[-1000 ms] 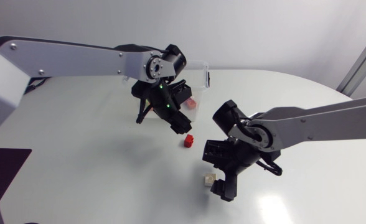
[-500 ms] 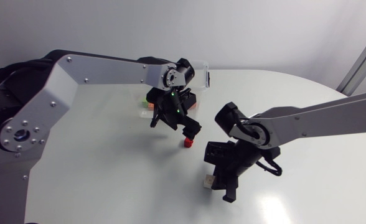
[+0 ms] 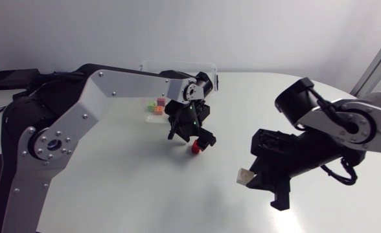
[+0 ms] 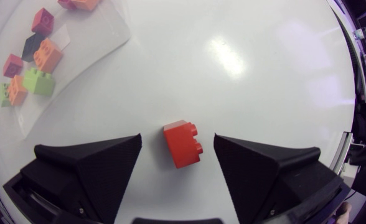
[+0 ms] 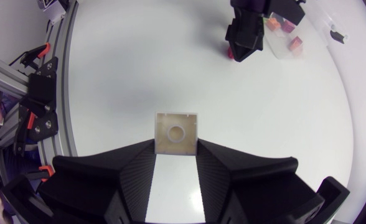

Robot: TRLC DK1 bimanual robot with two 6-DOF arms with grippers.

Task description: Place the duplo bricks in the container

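One red brick (image 4: 183, 144) lies on the bench (image 4: 264, 74) near the container (image 4: 102, 31), untouched between the spread left fingers (image 4: 96, 162), its long axis along their gap. A cream brick (image 5: 177, 132) is gripped by the right fingers (image 5: 127, 174), farther off.

Near the middle of the worktop (image 3: 106, 175) one brick (image 4: 183, 144) lies between the spread fingers of the left tool (image 3: 201, 140), touching neither of them. The container (image 4: 99, 28) sits just behind this tool, toward the far edge of the worktop, with a cluster of bricks (image 4: 40, 59) lying inside it. To the right and nearer the front edge, well apart from the left tool, the right tool (image 5: 176, 149) has a second brick (image 5: 177, 132) gripped between its two fingers, at their tips.
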